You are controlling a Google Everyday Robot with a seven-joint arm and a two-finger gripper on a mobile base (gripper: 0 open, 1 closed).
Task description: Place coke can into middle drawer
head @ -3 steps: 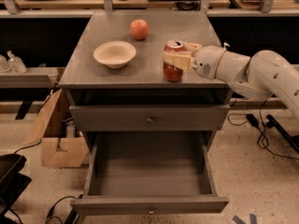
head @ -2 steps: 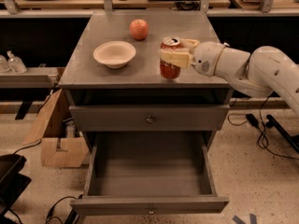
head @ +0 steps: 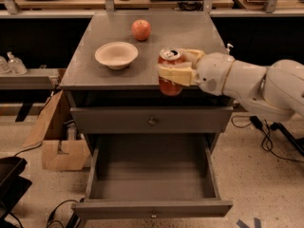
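Note:
The coke can (head: pixel 169 84) is red with a silver top. My gripper (head: pixel 173 70) is shut on the coke can, its pale fingers (head: pixel 176 74) wrapped around the can's middle. It holds the can upright in the air at the front edge of the cabinet top (head: pixel 85 75), over the open drawer. The middle drawer (head: pixel 152 182) is pulled out below, grey inside and holding nothing. The closed drawer front (head: pixel 152 120) with a round knob sits above it. My white arm (head: pixel 251 82) reaches in from the right.
A white bowl (head: pixel 116 54) and a red apple (head: pixel 141 29) stand on the cabinet top. A cardboard box (head: pixel 57 141) lies on the floor to the left. Cables run on the floor at the right and lower left.
My gripper has carried the coke can toward the front and to the left, from above the cabinet top to its front edge over the open drawer.

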